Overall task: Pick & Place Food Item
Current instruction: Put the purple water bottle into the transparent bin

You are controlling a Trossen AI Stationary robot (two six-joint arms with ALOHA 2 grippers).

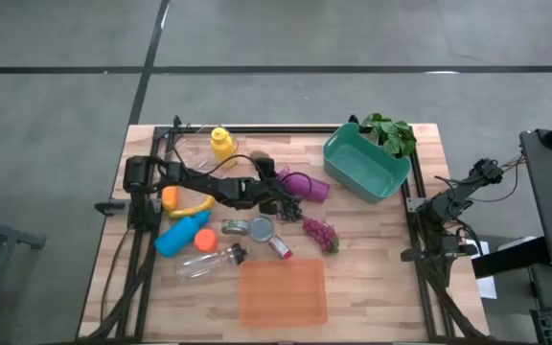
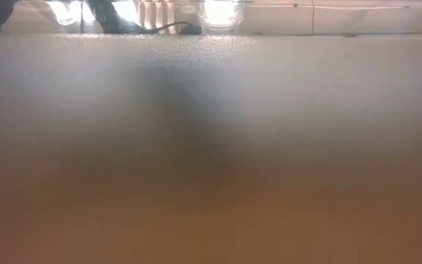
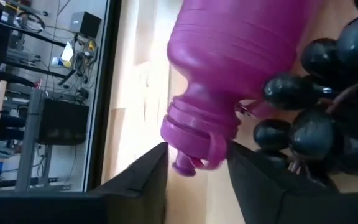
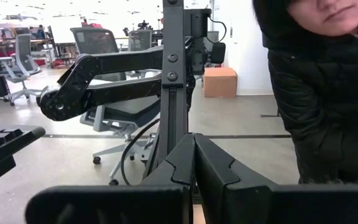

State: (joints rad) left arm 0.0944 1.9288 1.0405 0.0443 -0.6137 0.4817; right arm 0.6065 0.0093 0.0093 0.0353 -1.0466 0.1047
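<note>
From above, the left gripper (image 1: 278, 196) is seen reached out beside the dark grapes (image 1: 287, 207), with the purple bottle (image 1: 307, 186) just behind them and the teal bin (image 1: 364, 168) farther off. The low view is blocked and gives nothing. In the left wrist view, the fingers (image 3: 143, 177) are parted, half-closed around the bottle's cap loop (image 3: 199, 152), the grapes (image 3: 319, 118) beside them; the bottle could be caught instead of the grapes. In the right wrist view, the right gripper (image 4: 194, 163) is shut, parked off the table near a person (image 4: 322, 87).
</note>
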